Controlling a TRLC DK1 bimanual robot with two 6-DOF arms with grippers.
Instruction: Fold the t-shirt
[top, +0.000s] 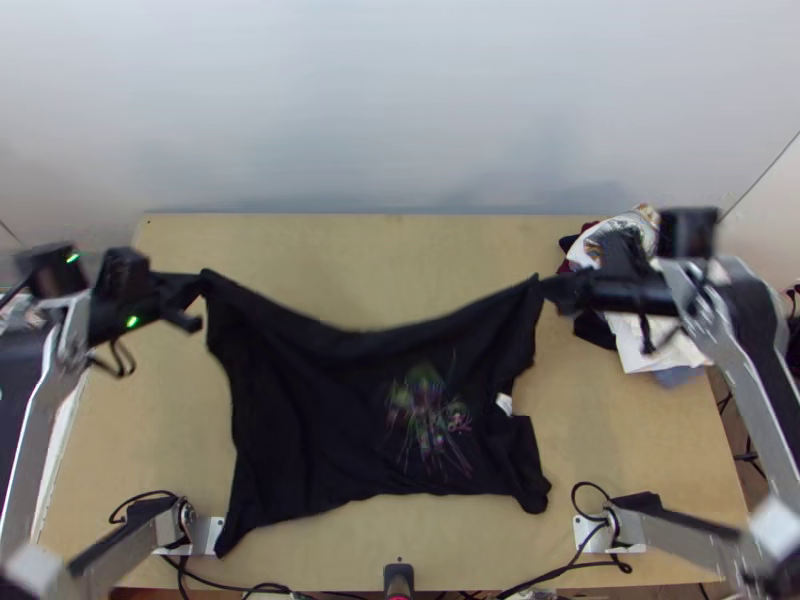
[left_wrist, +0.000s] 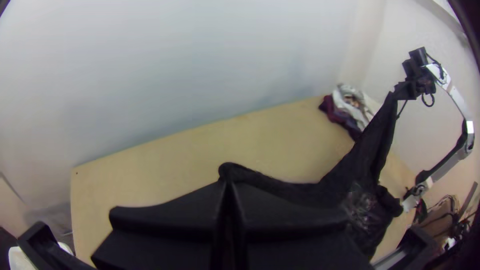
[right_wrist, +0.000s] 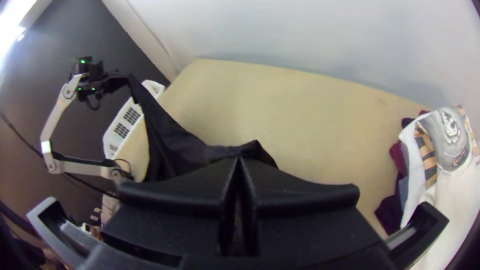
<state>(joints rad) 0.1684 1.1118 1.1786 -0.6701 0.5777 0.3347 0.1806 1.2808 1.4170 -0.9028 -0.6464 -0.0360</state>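
Top view: black t-shirt (top: 320, 400) hangs between both arms, front half of its lower cloth seemingly resting on the table (top: 400, 250). Left claw (top: 201, 284) has one upper corner, right claw (top: 546, 287) the other; the edge between them sags in a shallow curve. Probable reason for the wide grip: tension along that edge draws out creases, so the shirt can be laid flat before folding. The printed patch (top: 430, 410) faces up. Other garments (top: 650, 345) lie heaped at the far right, presumably set aside to leave working room.

Left wrist view: fingers pressed together on a bunch of cloth at the tips. From there the fabric dips, then climbs to the opposite claw.

Right wrist view: fingers likewise closed, pinching a small peak of fabric. Judgement: no fold made; lowering evenly comes next, and slack could leave wrinkles.
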